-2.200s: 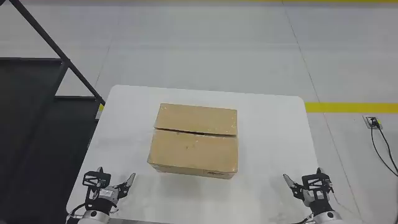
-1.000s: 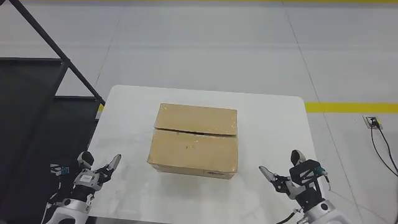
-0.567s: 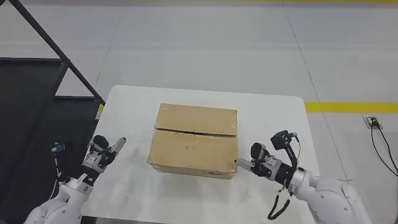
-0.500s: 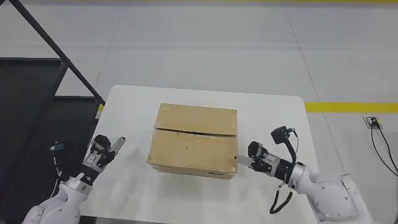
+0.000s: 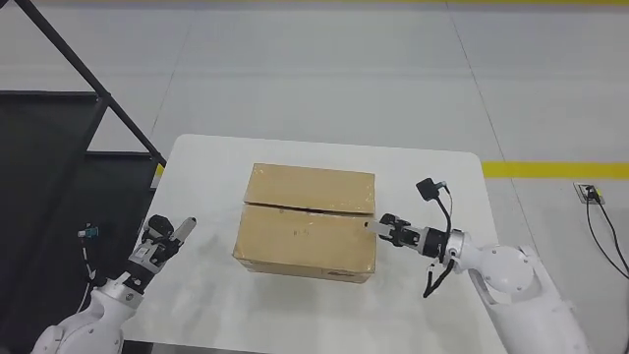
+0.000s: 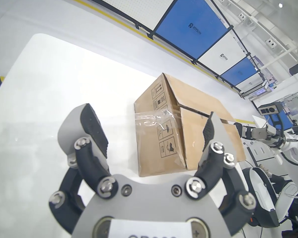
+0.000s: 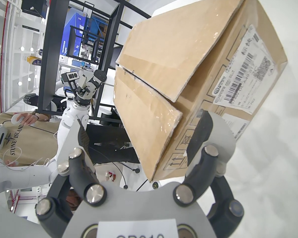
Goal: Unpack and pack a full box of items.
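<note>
Centrally, the closed box (image 5: 307,224) sits mid-table (image 5: 206,172), its flaps meeting along a left-right seam. Right gripper (image 5: 383,228) is at its right end, fingers spread astride the near flap's edge, likely to pry it up. Left gripper (image 5: 169,228), also spread, hovers well left.

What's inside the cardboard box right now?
Nothing of the contents shows. The cardboard box has both top flaps folded down, meeting along a narrow seam, so whatever is inside is covered.
</note>
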Controlling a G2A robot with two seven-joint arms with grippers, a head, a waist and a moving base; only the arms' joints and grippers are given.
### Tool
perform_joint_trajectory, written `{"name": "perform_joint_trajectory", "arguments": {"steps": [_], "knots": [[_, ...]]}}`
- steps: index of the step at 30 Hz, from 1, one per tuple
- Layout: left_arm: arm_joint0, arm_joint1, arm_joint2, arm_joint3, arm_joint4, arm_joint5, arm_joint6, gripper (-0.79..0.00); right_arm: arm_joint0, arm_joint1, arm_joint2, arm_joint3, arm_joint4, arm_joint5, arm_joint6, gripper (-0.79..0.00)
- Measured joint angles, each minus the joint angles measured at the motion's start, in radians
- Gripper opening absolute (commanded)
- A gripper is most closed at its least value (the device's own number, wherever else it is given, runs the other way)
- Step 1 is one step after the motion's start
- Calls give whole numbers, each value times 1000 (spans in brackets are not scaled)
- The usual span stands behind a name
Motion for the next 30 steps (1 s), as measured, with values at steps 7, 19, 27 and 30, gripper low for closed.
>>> {"name": "perform_joint_trajectory", "arguments": {"steps": [7, 19, 27, 30], "knots": [[0, 0, 0, 0, 0, 0, 0, 0, -21, 9, 17, -41, 112, -61, 73, 0], [18, 4, 23, -34, 62, -74, -10, 0, -135, 45, 87, -207, 348, -228, 378, 0], [28, 16, 61, -35, 209, -218, -74, 0, -183, 70, 74, -223, 278, -237, 375, 0], [22, 21, 79, -22, 270, -250, -97, 0, -176, 74, 55, -181, 297, -237, 374, 0]]}}
